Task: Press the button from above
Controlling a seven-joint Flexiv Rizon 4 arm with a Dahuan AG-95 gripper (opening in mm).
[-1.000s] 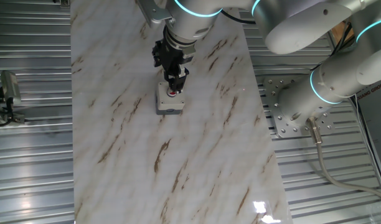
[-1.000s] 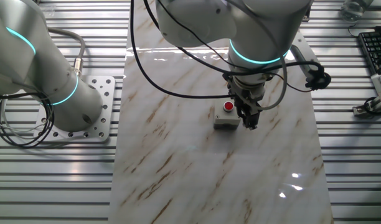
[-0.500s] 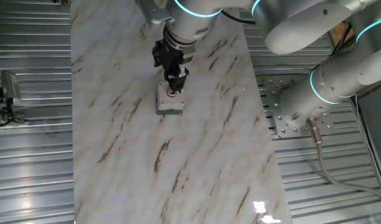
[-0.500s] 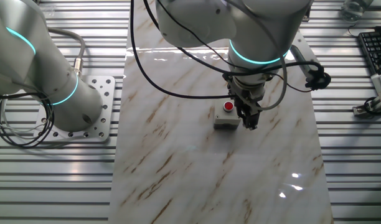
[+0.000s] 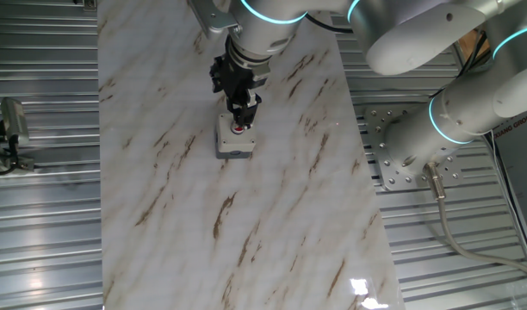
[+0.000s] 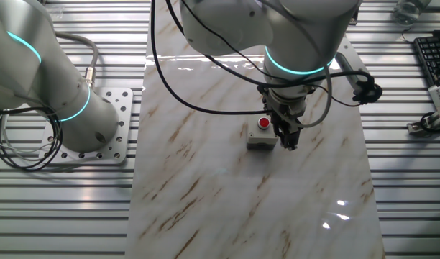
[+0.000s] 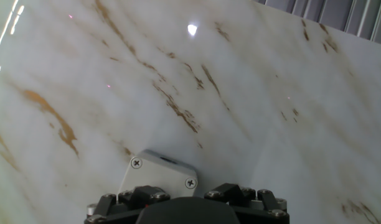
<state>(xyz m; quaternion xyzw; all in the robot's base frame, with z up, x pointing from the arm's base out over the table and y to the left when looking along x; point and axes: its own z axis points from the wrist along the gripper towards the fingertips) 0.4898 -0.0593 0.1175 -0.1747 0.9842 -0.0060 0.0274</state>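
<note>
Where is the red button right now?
The small round red push-button sits in the top of the light-grey square box on the marble tabletop, in the far half, directly beside the end effector in the other fixed view.

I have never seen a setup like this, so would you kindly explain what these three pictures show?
They show one robot arm with a two-finger pincer working over a marble-patterned table. Two pictures come from fixed cameras on different sides of the table; the third comes from a camera on the hand, looking along the fingers. On the table sits a small light-grey box with a red button on top. The pincer hangs right at the box and holds nothing. In the hand view only a corner of the box shows. A second arm stands beside the table.
</note>
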